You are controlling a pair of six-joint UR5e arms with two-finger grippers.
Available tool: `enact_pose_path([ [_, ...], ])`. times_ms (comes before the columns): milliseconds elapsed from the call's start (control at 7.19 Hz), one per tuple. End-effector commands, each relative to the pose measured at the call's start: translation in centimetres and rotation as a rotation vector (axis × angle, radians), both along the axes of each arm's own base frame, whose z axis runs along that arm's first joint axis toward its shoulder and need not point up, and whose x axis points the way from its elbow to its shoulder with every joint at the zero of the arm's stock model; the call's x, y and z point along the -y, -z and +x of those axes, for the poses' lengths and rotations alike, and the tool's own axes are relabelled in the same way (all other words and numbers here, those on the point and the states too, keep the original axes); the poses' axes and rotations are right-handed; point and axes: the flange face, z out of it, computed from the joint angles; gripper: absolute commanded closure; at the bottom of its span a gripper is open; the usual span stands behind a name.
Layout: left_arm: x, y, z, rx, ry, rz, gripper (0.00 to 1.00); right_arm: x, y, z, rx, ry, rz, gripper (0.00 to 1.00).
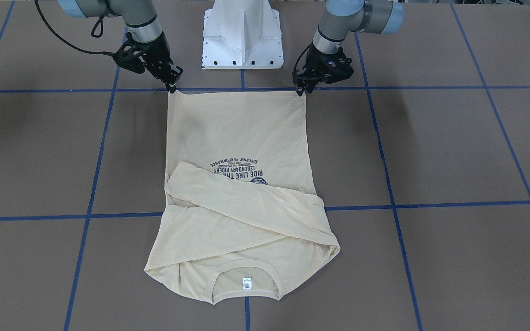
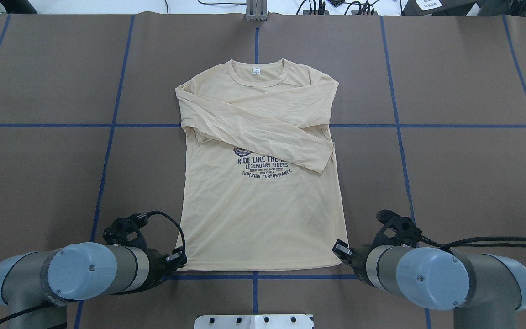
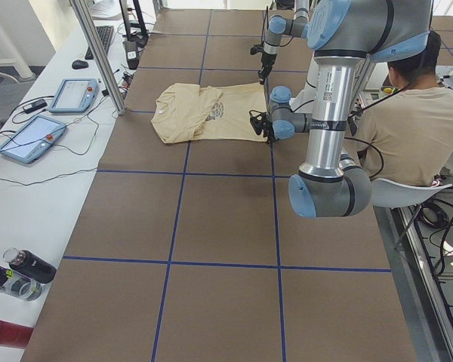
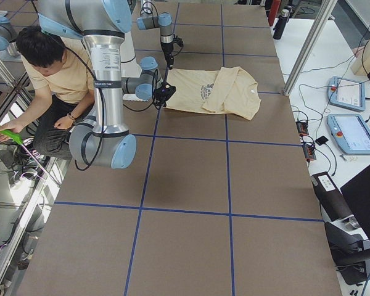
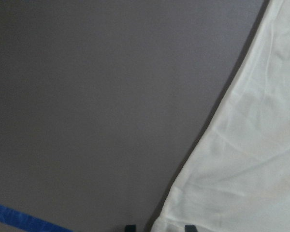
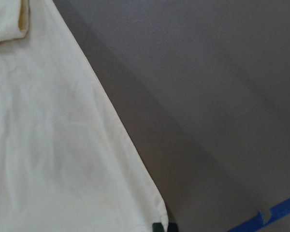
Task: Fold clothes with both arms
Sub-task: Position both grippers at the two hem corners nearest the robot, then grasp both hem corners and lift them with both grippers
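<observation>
The pale cream-yellow long-sleeved shirt [image 1: 237,133] [image 2: 263,214] lies flat and print-up on the brown table, both sleeves crossed over its chest and its collar at the far side from the robot. My left gripper [image 1: 301,91] [image 2: 180,259] [image 5: 159,227] is down at the hem's left corner. Its fingertips stand open with the corner of the fabric [image 5: 241,164] between them. At the other hem corner my right gripper [image 1: 173,87] [image 2: 339,250] [image 6: 164,226] is shut, pinching the cloth [image 6: 53,145] into a small peak.
The white pedestal base [image 1: 243,37] [image 2: 254,321] stands just behind the hem. A seated person [image 3: 415,113] [image 4: 55,68] is behind the robot. Blue tape lines [image 1: 246,88] cross the table. Tablets [image 3: 30,136] and bottles [image 3: 23,271] sit on the side bench.
</observation>
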Motion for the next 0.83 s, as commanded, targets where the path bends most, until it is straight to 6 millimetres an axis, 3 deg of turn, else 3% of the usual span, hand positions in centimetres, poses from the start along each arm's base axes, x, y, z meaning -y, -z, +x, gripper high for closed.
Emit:
enact_pose_path([
  [0,0.0,-0.1,0.1,0.001,-0.001,0.0,0.6,0.0,0.0,0.0,0.0,0.0,0.0,1.0],
  [417,-0.1,-0.2,0.2,0.004,-0.002,-0.001,1.0,0.0,-0.1,0.0,-0.001,0.0,0.0,1.0],
  [695,-0.1,1.4,-0.9,-0.025,-0.007,0.002,1.0,0.0,0.4,0.1,0.008,0.0,0.001,1.0],
])
